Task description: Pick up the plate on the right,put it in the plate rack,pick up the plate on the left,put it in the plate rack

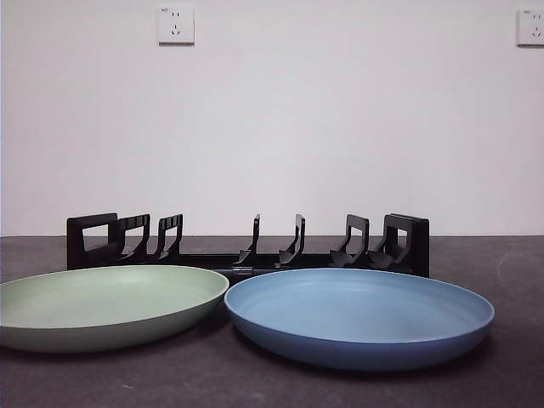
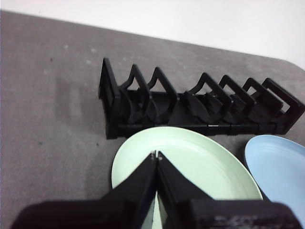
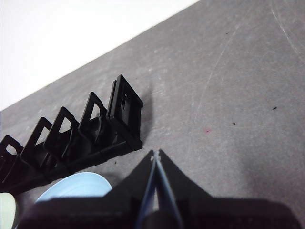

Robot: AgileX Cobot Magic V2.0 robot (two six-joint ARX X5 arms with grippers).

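Note:
A blue plate [image 1: 360, 317] lies flat at the front right of the dark table, and a pale green plate [image 1: 106, 306] lies flat at the front left, their rims almost touching. Behind them stands the long black plate rack [image 1: 246, 245], with nothing in its slots. My left gripper [image 2: 156, 154] is shut and hangs above the green plate [image 2: 190, 167], with the rack [image 2: 200, 105] beyond it. My right gripper [image 3: 155, 153] is shut over bare table, off the rack's looped end [image 3: 125, 114]; a slice of the blue plate [image 3: 78, 186] shows beside it. Neither arm shows in the front view.
The grey-brown table [image 1: 510, 255] runs back to a white wall with two sockets [image 1: 175, 25]. Bare tabletop [image 3: 228, 95] spreads beyond the rack's right end, and more bare surface [image 2: 52, 109] lies off its left end.

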